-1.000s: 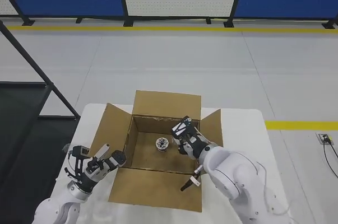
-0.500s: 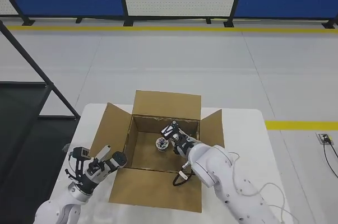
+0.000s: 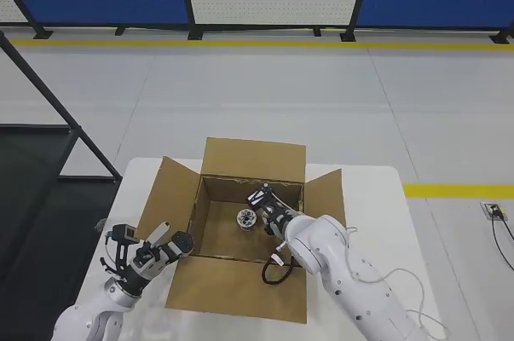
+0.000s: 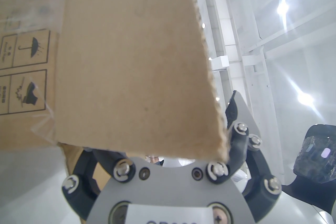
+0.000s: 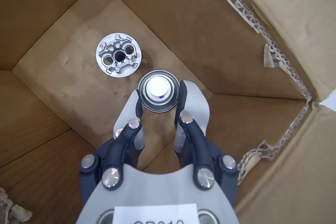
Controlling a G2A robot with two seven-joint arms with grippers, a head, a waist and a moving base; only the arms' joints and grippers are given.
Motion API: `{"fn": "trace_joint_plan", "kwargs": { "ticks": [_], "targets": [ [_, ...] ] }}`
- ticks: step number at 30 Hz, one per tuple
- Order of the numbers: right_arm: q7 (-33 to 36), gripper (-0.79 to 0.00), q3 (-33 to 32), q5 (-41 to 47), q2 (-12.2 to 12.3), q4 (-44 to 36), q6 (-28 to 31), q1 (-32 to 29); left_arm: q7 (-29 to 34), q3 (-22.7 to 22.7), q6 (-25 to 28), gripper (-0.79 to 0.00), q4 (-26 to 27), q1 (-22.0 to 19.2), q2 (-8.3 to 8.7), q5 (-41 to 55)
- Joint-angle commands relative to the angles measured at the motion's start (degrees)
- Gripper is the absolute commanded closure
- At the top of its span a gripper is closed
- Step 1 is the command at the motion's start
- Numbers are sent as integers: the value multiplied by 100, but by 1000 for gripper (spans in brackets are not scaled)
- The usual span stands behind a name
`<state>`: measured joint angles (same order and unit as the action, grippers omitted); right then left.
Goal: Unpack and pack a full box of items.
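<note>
Spray can (image 5: 157, 88) upright in box (image 5: 183, 12), axis vertical, cap up, right gripper (image 5: 159, 95) jaws clamped around it

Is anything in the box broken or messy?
Yes. The cardboard box has a ripped edge along one flap's fold: its paper skin is torn away in ragged strips, baring the wavy layer. The metal part and can look fine.
</note>
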<state>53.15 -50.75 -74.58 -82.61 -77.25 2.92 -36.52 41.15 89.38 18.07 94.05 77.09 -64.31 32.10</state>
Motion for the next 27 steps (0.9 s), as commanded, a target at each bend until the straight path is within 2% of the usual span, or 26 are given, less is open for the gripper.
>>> {"fn": "trace_joint_plan", "kwargs": {
  "ticks": [1,2,6,10,12,18,24,27],
  "targets": [
    [12,-360,-5,-43,-4,-23,9,-12,12,-1,-3,-785,-8,-9,0,-4],
    [24,-379,-10,-60,-5,-44,16,-24,12,2,-3,-785,-14,-13,0,1],
    [65,-588,-55,-151,-3,-174,38,-80,16,15,15,-785,-42,-16,0,21],
    [91,-730,-117,-280,10,-424,47,-175,27,15,35,-785,-55,-14,-2,50],
    [86,-776,-161,-316,20,-633,77,-253,30,15,38,-785,-58,-15,-2,51],
    [-65,-785,-464,-154,93,-1618,356,-667,85,-31,67,-785,2,-30,-5,3],
    [-326,-785,-920,781,139,-2327,687,-1014,393,-64,548,-785,354,30,11,-397],
    [-307,-785,-940,808,142,-2342,703,-1017,663,-67,798,-785,579,98,27,-528]
  ]
}}
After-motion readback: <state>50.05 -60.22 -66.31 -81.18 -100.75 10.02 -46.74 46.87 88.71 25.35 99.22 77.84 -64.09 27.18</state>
